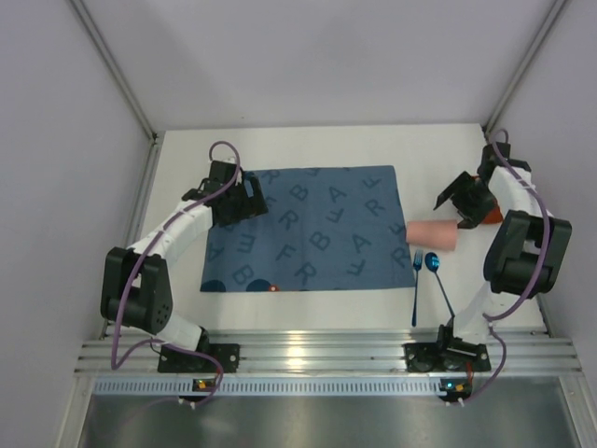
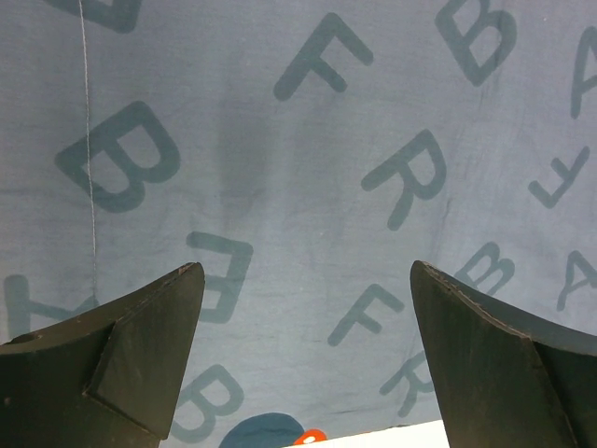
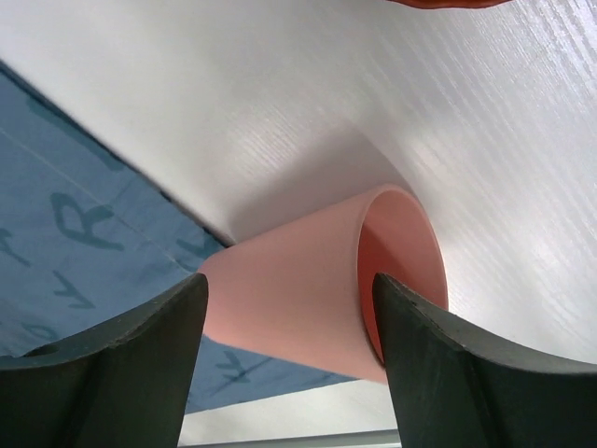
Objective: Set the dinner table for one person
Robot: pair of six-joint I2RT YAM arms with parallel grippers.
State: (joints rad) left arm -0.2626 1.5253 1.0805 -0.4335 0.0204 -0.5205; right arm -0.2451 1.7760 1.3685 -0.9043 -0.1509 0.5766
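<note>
Progress is judged early. A blue mat (image 1: 308, 224) is spread on the dinner table (image 1: 308, 313). The pink cup (image 3: 298, 299) lies toppled at its 3 o'clock edge, with fork (image 1: 415, 289) and spoon (image 1: 442, 289) at 4 o'clock, unplaced. The right gripper (image 3: 289, 280) is held spread astride the cup, unclamped; the left gripper (image 2: 306, 266) is spread, empty, above the mat.

The left arm (image 1: 173, 233) and the right arm (image 1: 480, 299) were made of white tubes joined by bulky black joints, and each stood on a black base (image 1: 196, 357) with a small light (image 1: 198, 384) at its front. A thin purple cable (image 1: 224, 143) looped along each arm. The fingers (image 2: 121, 364) were matte black wedges with faintly scuffed edges.
</note>
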